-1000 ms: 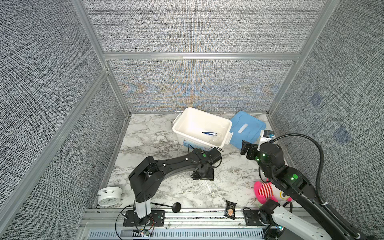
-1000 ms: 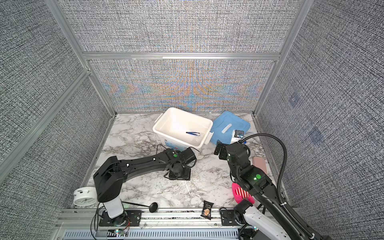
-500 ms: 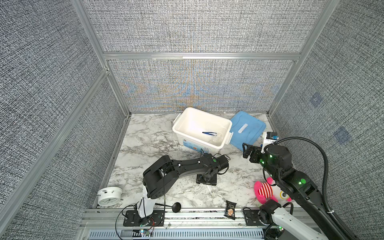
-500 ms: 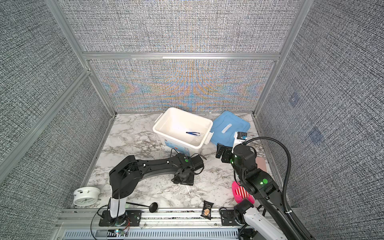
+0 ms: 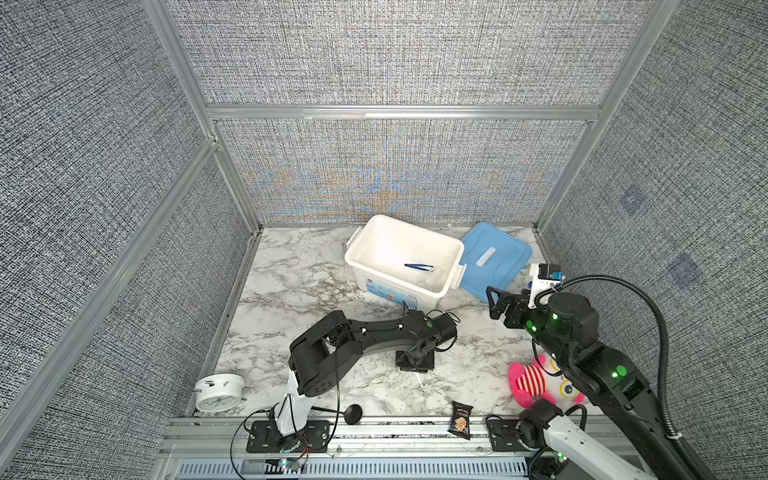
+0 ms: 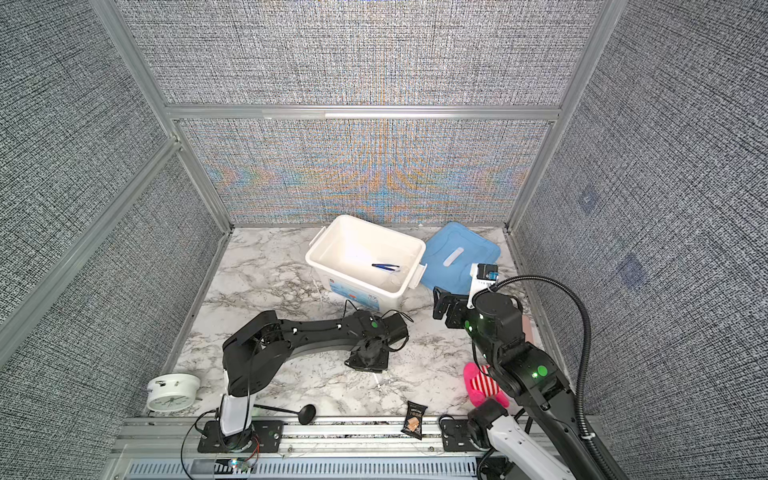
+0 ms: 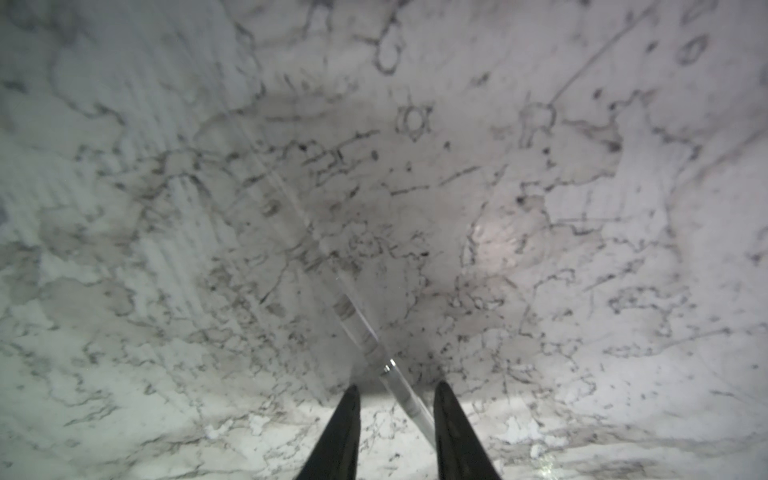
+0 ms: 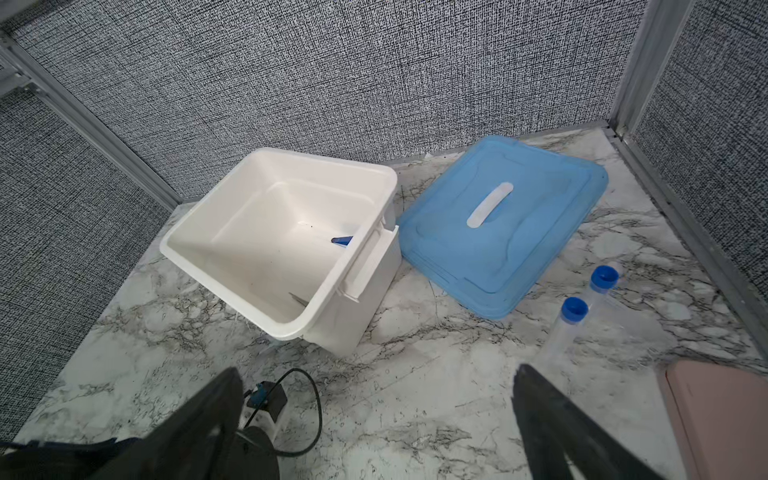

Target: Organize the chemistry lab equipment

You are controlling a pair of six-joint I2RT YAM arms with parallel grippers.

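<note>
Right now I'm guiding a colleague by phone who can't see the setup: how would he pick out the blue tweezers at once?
Look to the back of the marble table, where an open white bin stands beside its blue lid. Inside the bin, near the wall on the lid's side, lie the dark blue tweezers. They are the only dark blue thing on the bin's white floor.

Bright, even top views, wall [image 5: 386, 183] moiré; left wrist view blurred and shadowed.
</note>
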